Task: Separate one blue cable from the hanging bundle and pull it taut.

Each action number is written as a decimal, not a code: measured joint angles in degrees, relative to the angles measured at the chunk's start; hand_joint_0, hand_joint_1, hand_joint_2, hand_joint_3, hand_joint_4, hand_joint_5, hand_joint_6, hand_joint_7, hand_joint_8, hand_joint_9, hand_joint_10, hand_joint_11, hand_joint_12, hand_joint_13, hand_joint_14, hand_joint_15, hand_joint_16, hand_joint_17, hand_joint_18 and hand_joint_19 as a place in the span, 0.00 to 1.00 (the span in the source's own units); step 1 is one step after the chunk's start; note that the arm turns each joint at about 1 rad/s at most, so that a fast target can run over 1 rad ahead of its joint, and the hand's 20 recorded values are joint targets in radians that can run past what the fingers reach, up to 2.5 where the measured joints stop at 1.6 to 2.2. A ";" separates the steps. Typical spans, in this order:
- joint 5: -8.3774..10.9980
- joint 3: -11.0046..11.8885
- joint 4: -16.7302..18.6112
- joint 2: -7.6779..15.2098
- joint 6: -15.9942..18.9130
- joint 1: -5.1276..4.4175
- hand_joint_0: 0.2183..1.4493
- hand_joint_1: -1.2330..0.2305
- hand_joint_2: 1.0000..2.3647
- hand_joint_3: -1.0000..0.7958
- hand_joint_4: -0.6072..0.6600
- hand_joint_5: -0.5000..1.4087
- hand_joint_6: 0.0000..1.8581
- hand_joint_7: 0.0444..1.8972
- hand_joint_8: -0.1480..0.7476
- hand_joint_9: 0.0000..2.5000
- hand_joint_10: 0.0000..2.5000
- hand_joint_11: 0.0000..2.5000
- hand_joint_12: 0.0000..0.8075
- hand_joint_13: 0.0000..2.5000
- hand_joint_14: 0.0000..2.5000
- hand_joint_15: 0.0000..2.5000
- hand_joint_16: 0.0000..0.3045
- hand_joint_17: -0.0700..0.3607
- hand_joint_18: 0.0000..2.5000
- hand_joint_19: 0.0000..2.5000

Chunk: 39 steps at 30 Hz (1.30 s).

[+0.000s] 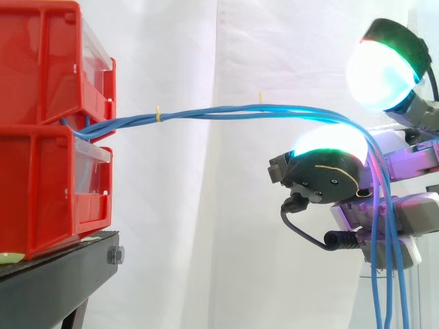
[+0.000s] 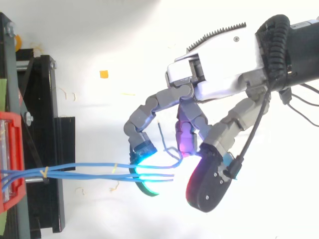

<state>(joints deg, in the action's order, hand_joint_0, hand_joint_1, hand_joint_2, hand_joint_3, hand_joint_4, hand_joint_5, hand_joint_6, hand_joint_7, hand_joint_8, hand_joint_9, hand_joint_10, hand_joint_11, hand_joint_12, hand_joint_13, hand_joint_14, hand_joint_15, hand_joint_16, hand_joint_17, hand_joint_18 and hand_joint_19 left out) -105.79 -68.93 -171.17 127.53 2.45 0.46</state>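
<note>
Bundle of thin blue cables (image 1: pixel 226 112) exits btwn the two stacked red plastic bins (image 1: pixel 34 68) at left, which sit on a black metal stand (image 1: pixel 55 281). Small yellowish tie (image 1: pixel 158 114) binds it just right of the bins. Bundle runs right in a shallow arc, in front of the white curtain (image 1: pixel 206 240), to the robot hand (image 2: pixel 219 79) at right. Hand's fingers are curled round it: cables pass over a glowing cyan-green fingertip pad (image 1: pixel 329 142), then drop down past the palm. Top view: strands enter the gap btwn curled fingers & thumb; one strand bows away from the rest there.
</note>
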 measured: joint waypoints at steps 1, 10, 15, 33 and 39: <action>0.00 0.00 0.00 0.00 0.00 0.00 0.20 0.26 0.00 0.28 0.53 0.34 0.27 0.66 0.29 0.74 0.00 0.02 0.35 0.52 0.00 0.12 0.24 0.55 0.43 0.16; -0.03 -0.03 0.00 0.00 -0.01 0.04 0.36 0.32 0.00 0.28 0.49 0.34 0.27 0.65 0.25 0.73 0.00 0.04 0.31 0.50 0.01 0.14 0.20 0.48 0.38 0.20; -0.01 -0.04 -0.01 0.00 -0.02 0.06 0.38 0.35 0.00 0.28 0.50 0.34 0.27 0.66 0.25 0.74 0.00 0.04 0.31 0.50 0.01 0.14 0.20 0.48 0.38 0.20; 0.06 -0.04 -0.02 0.00 -0.13 0.07 0.30 0.63 0.00 0.45 0.60 0.34 0.27 0.67 0.32 0.76 0.00 0.00 0.37 0.54 0.00 0.11 0.27 0.60 0.45 0.16; 0.05 -0.05 -0.02 0.00 -0.16 0.05 0.28 0.68 0.00 0.43 0.60 0.33 0.27 0.67 0.34 0.75 0.00 0.00 0.38 0.54 0.00 0.11 0.28 0.61 0.45 0.16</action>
<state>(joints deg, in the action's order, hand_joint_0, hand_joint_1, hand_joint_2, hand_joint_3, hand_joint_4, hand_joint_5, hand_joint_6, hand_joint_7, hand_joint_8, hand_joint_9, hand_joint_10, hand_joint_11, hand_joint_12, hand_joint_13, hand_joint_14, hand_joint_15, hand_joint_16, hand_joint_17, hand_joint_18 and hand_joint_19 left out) -105.73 -68.98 -171.19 127.53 2.29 0.50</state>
